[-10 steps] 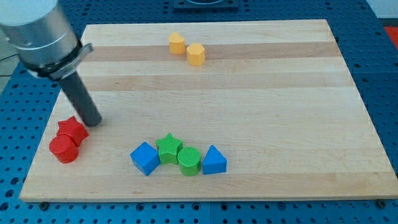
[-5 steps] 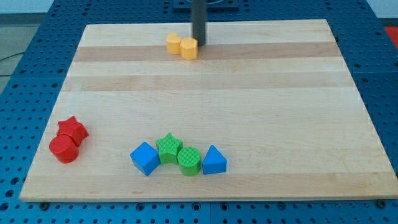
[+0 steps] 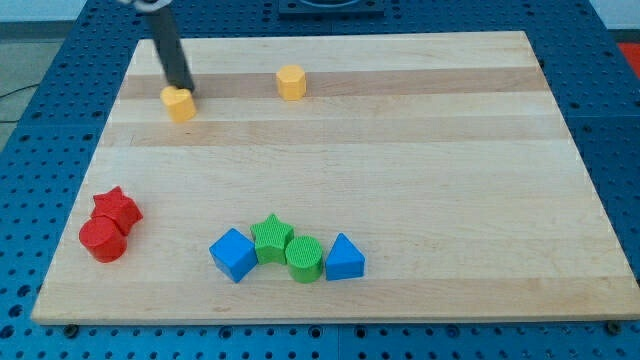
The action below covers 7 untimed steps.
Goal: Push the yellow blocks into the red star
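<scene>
- My tip (image 3: pixel 185 88) sits at the upper left of the worktop (image 3: pixel 400 170), touching the top edge of one yellow block (image 3: pixel 179 103). This arm has no claw, only a straight rod, so there is nothing to be apart, together or clamped.
- The other yellow block (image 3: pixel 291 83) stands alone well to the view's right of the first, near the top edge, with nothing touching it.
- The red star (image 3: pixel 117 209) lies far down the left side, resting against a red cylinder (image 3: pixel 102 240) just below it.
- Risk, as I judge it: my tip meets the near block off-centre, so a push could spin it or let it slip aside past the rod rather than travel toward the star.
- A second risk: the block is near the worktop's left edge, and a push angled too far left could send it over the side.
- A hard arrival could also knock the red star and cylinder out of place.
- The two yellow blocks are apart, so each probably needs its own run.
- Along the bottom sit a blue cube (image 3: pixel 232 254), a green star (image 3: pixel 271 238), a green cylinder (image 3: pixel 304 259) and a blue triangular block (image 3: pixel 344 258), clear of the likely path.
- The worktop is pale striped wood; around it lies a blue perforated base (image 3: pixel 615 140).
</scene>
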Each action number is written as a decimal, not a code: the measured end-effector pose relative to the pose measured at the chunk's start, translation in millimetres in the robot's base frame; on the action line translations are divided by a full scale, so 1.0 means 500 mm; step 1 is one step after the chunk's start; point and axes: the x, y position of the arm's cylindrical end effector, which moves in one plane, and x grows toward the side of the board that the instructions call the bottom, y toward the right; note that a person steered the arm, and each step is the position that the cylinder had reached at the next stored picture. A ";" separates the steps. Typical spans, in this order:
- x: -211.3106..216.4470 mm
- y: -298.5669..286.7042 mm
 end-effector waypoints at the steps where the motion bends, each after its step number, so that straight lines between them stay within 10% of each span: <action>1: 0.119 -0.005; 5: 0.287 -0.030; 7: 0.071 0.314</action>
